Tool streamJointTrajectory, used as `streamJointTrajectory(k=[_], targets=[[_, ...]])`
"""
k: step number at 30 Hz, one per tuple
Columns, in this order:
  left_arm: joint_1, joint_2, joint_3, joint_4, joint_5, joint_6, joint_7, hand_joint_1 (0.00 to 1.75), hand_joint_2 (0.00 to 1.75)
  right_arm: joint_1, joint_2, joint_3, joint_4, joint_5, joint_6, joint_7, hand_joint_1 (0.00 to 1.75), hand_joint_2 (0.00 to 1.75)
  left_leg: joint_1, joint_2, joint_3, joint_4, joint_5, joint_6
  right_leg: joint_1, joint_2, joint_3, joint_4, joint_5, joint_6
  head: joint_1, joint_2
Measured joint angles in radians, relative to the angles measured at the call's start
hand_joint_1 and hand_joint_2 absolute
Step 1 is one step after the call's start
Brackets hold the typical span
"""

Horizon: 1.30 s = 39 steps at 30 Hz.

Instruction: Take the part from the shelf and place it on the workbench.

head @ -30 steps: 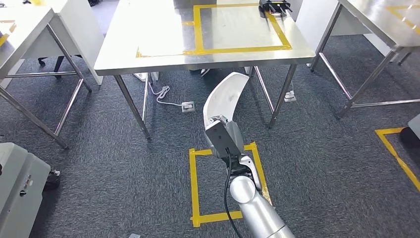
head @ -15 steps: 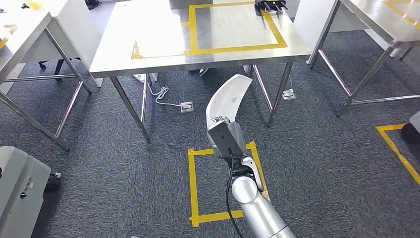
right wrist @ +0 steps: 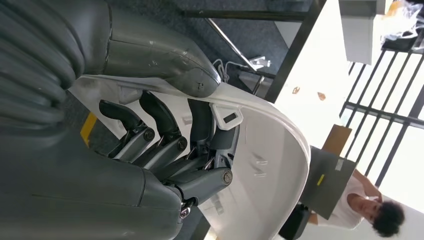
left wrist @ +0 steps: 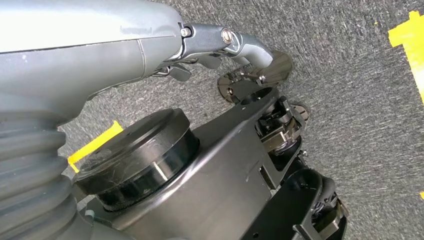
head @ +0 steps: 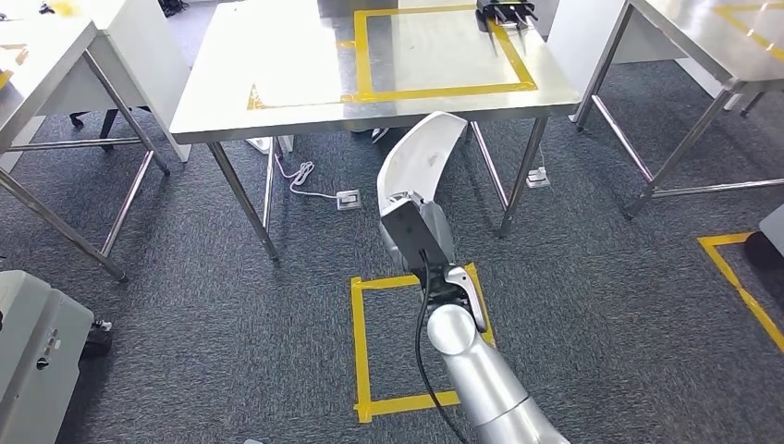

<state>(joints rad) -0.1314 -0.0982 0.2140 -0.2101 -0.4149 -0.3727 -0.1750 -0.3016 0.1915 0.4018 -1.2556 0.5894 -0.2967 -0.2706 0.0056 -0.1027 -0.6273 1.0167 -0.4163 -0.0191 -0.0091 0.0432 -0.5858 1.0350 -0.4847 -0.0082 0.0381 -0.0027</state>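
**Nearly there: our part points at the desk ahead**

Closest to us, our left hand [left wrist: 220,47] hangs low over the carpet; its fingers [left wrist: 250,50] are curled in with nothing in them, so it plays no role in the coming move. Our right hand [right wrist: 170,145] does the carrying. Its fingers [right wrist: 165,130] are wrapped onto the inner face of the white part [head: 421,162], with the thumb pressed on the outer rim, so the curved shell is gripped from both sides.

Beyond the fingers, the part runs up and forward. Its long axis lies roughly in line with our right forearm, the free tip being the farthest point from the fingers. In the head view that tip overlaps the near edge of the desk [head: 277,111], but we cannot tell whether it is level with the top, above it, or short of it.

Farther on, past the tip, the taped yellow rectangle [head: 434,51] marks the desk surface, and we judge it the likely landing spot. It lies straight ahead of the fingers, so the move is a forward reach, tip first. A dark object [head: 504,13] sits at the rectangle's far corner, well apart from the part.
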Motion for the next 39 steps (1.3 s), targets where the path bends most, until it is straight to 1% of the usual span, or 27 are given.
streamJointTrajectory(k=[5,8,10,13,16,20,23,28,32,39], targets=[[-0.019,-0.003,0.0,0.0,-0.019,0.0,0.015,0.0,1.75,-0.168,0.014,-0.031,0.118,-0.061,0.036,0.025,1.75,1.75,0.0,0.0,-0.001,0.001,0.002,0.001,0.0,0.0,0.0,0.0,0.003,0.001,0.0,0.0],[-0.032,-0.006,0.0,0.0,-0.033,0.0,0.031,0.0,1.75,-0.297,0.016,-0.067,0.241,-0.088,0.043,0.042,1.75,1.75,0.0,0.0,-0.001,0.002,0.003,0.002,0.0,0.001,-0.001,0.0,0.004,0.003,0.0,0.0],[-0.041,-0.009,0.0,0.0,-0.043,0.0,0.04,0.0,1.75,-0.387,0.018,-0.091,0.344,-0.084,0.029,0.059,1.75,1.75,0.0,0.0,-0.002,0.002,0.004,0.002,0.0,0.001,-0.001,0.0,0.005,0.004,0.0,0.0],[-0.051,-0.014,0.0,0.0,-0.053,0.0,0.048,0.0,1.75,-0.513,0.019,-0.114,0.495,-0.04,-0.021,0.094,1.75,1.75,0.0,0.0,-0.003,0.004,0.005,0.002,-0.001,0.001,-0.001,0.0,0.006,0.004,0.0,0.0],[-0.06,-0.017,0.0,0.001,-0.059,0.0,0.054,0.0,1.75,-0.629,0.018,-0.118,0.632,0.052,-0.076,0.162,1.75,1.75,0.0,0.001,-0.004,0.004,0.005,0.002,-0.001,0.001,-0.002,0.0,0.006,0.005,0.0,0.0],[-0.065,-0.02,0.0,0.001,-0.06,0.0,0.056,0.0,1.75,-0.751,0.014,-0.115,0.764,0.169,-0.094,0.254,1.75,1.75,0.0,0.0,-0.004,0.005,0.005,0.002,-0.001,0.001,-0.003,0.0,0.006,0.005,0.0,0.0],[-0.065,-0.021,0.0,0.001,-0.06,0.0,0.055,0.0,1.75,-0.804,0.007,-0.107,0.824,0.204,-0.092,0.286,1.75,1.75,0.0,0.0,-0.005,0.005,0.005,0.002,-0.001,0.001,-0.003,0.0,0.006,0.005,0.0,0.0],[-0.063,-0.022,0.0,0.002,-0.059,0.0,0.05,0.0,1.75,-0.844,0.002,-0.101,0.881,0.23,-0.084,0.337,1.75,1.75,0.0,0.001,-0.006,0.005,0.005,0.002,-0.001,0.001,-0.004,0.0,0.006,0.005,0.0,0.0],[-0.061,-0.02,0.0,0.003,-0.059,0.0,0.049,0.0,1.75,-0.85,0.002,-0.097,0.906,0.251,-0.068,0.34,1.75,1.75,0.0,0.0,-0.006,0.005,0.005,0.002,-0.001,0.001,-0.004,0.0,0.006,0.005,0.0,0.0],[-0.06,-0.019,0.0,0.006,-0.073,0.0,0.049,0.0,1.75,-0.849,-0.005,-0.092,0.93,0.266,-0.08,0.33,1.75,1.75,0.0,0.001,-0.006,0.005,0.005,0.002,-0.001,0.001,-0.004,0.0,0.006,0.005,0.0,0.0]])
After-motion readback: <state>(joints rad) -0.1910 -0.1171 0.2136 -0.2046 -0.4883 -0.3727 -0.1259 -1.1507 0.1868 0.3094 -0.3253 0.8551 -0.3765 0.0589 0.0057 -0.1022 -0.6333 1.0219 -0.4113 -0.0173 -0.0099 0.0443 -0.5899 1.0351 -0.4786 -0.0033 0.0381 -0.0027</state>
